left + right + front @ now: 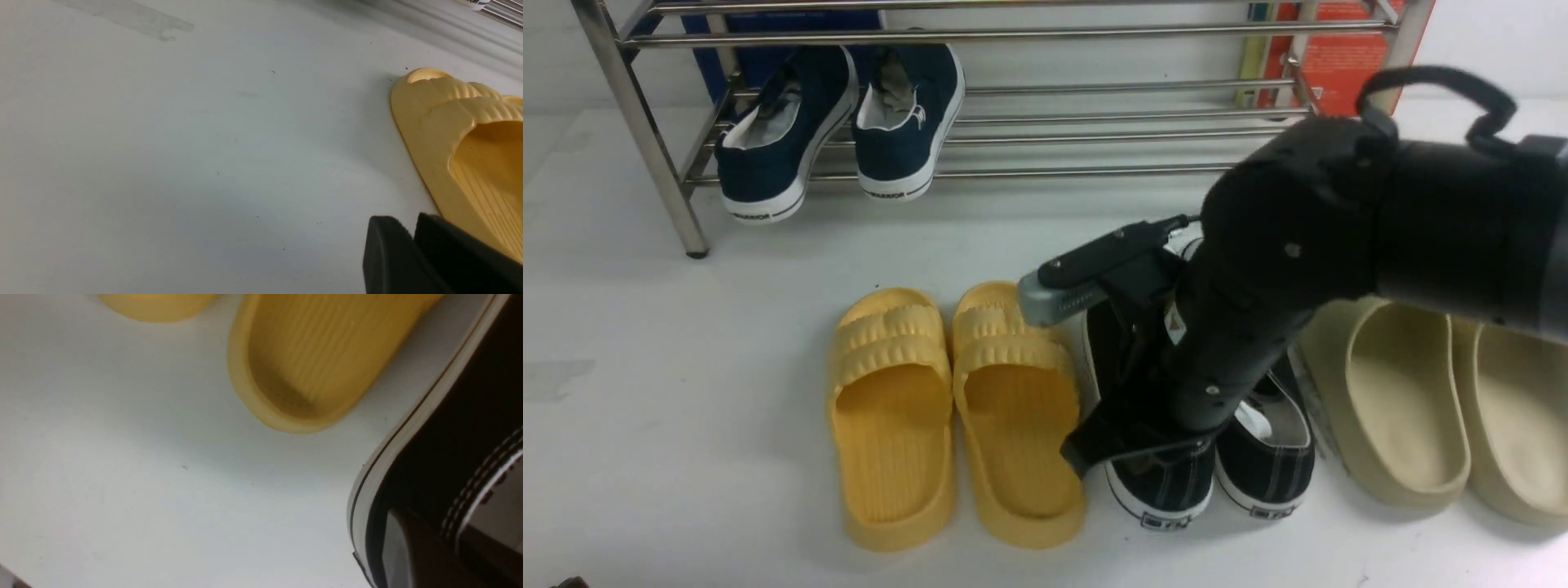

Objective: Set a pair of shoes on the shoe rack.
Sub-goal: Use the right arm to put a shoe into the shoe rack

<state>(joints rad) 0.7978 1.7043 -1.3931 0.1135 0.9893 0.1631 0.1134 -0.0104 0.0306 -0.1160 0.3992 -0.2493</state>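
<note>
Two black canvas sneakers with white soles are side by side: the left one (1164,486) just above the white floor and the right one (1270,465) on it. My right gripper (1143,445) reaches down onto the left sneaker. In the right wrist view its jaws (433,535) straddle that sneaker's stitched side wall (486,473), one finger outside and one inside, closed on it. The sneaker is lifted just off the floor. The silver shoe rack (1013,34) stands at the back. My left gripper (412,226) is part open and empty, low over the floor beside a yellow slide (461,134).
Two navy slip-ons (768,131) (907,122) sit on the rack's lower shelf at its left. Yellow slides (890,408) (1013,408) lie left of the black sneakers; beige slides (1396,400) (1519,425) lie to their right. An orange box (1347,57) stands behind the rack.
</note>
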